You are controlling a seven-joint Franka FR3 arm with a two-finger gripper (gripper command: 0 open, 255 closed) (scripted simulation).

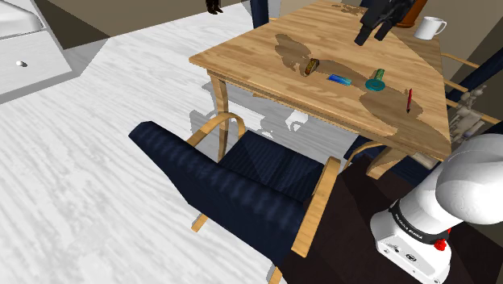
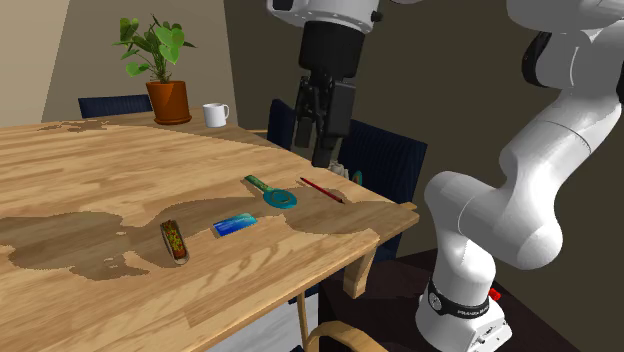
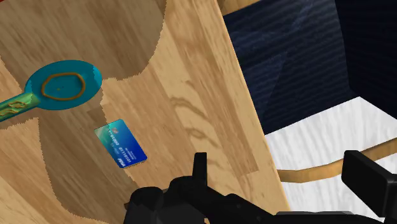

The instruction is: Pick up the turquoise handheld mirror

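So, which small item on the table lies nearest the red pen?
The turquoise handheld mirror, round-headed with a handle; the blue card and brown bar lie farther.

A blue rectangular card (image 2: 233,226) and a slim red pen (image 2: 322,190) are lying on the light wooden table (image 2: 90,165); a white mug (image 2: 214,115) is standing beside a terracotta-potted plant (image 2: 167,100).

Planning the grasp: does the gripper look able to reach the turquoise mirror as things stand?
Probably yes. The open gripper hangs above the table, nothing lies between it and the mirror, and the blue card and red pen lie clear of it.
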